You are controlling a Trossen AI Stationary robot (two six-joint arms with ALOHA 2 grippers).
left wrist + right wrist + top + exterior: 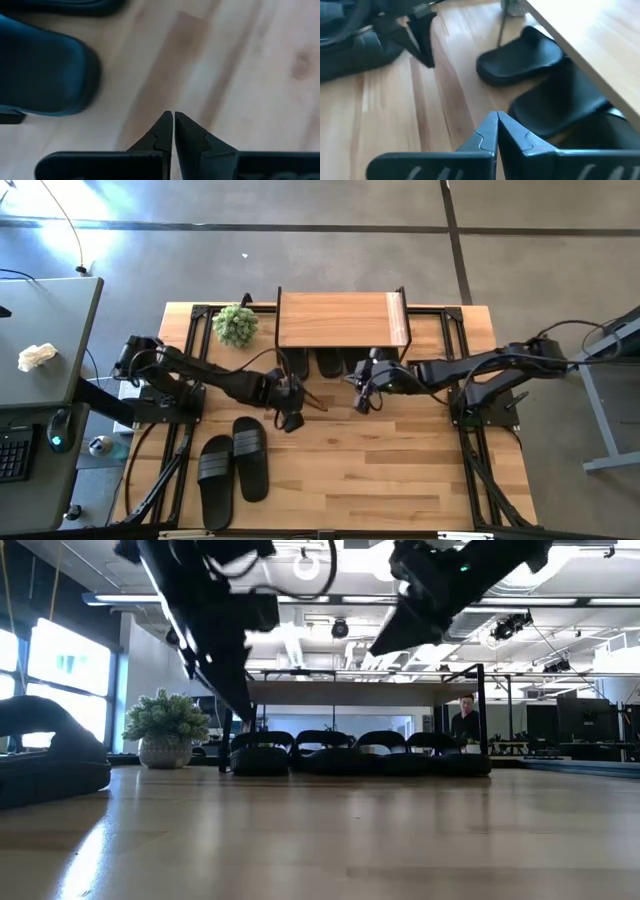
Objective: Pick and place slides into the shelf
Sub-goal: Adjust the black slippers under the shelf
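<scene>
Several black slides [325,752] stand in a row under the shelf [340,320], soles on the table; the right wrist view shows three of them [520,55]. Two more slides [215,480] [250,458] lie side by side on the table's near left part, and neither shows in the left wrist view [40,70]. My left gripper [291,421] [173,119] hangs shut and empty above bare wood, between the loose pair and the shelf. My right gripper [361,404] [497,119] is shut and empty too, just in front of the shelf's row.
A small potted plant [236,325] stands at the shelf's left end. Black frame rails [455,340] run along the table's sides. A grey desk with a keyboard [15,450] stands left of the table. Bare wood [400,470] lies on the near right.
</scene>
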